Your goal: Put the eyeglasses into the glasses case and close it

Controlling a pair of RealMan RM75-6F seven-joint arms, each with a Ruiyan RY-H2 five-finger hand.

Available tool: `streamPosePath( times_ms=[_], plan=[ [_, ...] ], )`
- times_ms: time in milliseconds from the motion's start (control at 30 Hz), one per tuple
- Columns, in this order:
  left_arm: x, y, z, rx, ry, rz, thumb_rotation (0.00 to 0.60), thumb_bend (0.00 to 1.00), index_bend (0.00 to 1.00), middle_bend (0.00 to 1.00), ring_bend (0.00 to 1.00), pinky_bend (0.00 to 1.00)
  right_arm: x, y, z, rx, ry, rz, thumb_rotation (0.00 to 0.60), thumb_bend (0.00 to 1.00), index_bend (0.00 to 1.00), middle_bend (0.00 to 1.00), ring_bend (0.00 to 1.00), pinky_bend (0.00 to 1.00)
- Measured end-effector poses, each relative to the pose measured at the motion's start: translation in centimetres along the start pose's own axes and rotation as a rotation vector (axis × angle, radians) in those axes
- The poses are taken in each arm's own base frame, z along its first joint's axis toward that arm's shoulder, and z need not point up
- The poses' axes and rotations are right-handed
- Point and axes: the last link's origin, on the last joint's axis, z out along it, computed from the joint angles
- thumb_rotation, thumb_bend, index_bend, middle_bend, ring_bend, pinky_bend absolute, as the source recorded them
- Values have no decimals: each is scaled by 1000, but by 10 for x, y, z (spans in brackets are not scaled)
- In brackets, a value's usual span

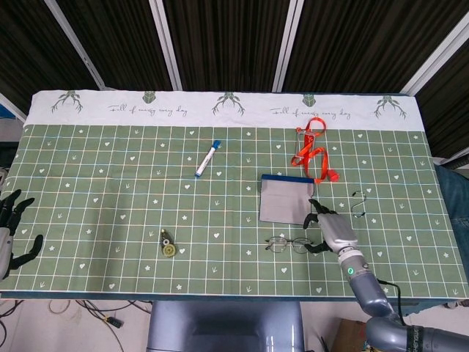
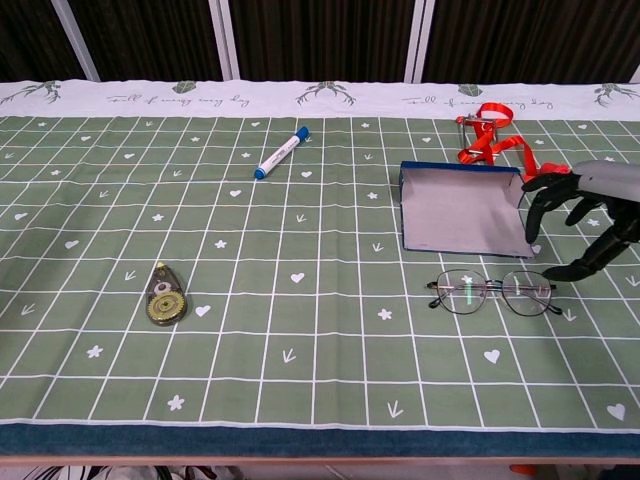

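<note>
The eyeglasses [image 1: 289, 244] [image 2: 492, 292] lie folded shut on the green cloth, just in front of the grey glasses case [image 1: 286, 199] [image 2: 464, 211], which lies open with its blue-edged lid toward the far side. My right hand [image 1: 331, 228] [image 2: 586, 212] hovers at the right end of the glasses, fingers spread and holding nothing; its fingertips [image 2: 552, 274] come close to the right lens. My left hand [image 1: 9, 233] hangs open off the table's left edge, seen only in the head view.
A blue-capped marker [image 1: 207, 158] lies mid-table, a correction-tape dispenser [image 1: 168, 245] at front left, and an orange lanyard [image 1: 314, 152] behind the case. A small metal clip [image 1: 357, 203] lies to the right of the case.
</note>
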Motion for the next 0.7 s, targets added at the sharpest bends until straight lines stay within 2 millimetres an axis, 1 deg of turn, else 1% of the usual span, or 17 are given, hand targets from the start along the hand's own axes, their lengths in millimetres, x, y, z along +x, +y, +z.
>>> streamPosePath(
  times_ms=[133, 200, 433, 700],
  plan=[
    [0, 0, 0, 1, -3, 0, 600, 388, 119, 0, 0, 0, -9, -14, 5, 12, -3, -2, 600, 323, 491, 71, 148, 211],
    [0, 0, 0, 2, -2, -1, 600, 388, 119, 0, 0, 0, -13, -18, 7, 11, -7, -4, 600, 341, 493, 71, 148, 211],
    [1, -1, 0, 3, -2, -1, 600, 388, 119, 0, 0, 0, -23, -25, 13, 4, -18, 1, 600, 358, 508, 71, 148, 211],
    [1, -1, 0, 6, -2, -3, 600, 388, 119, 0, 0, 0, -30, -27, 16, 1, -25, 6, 600, 358, 540, 71, 148, 211]
  ],
)
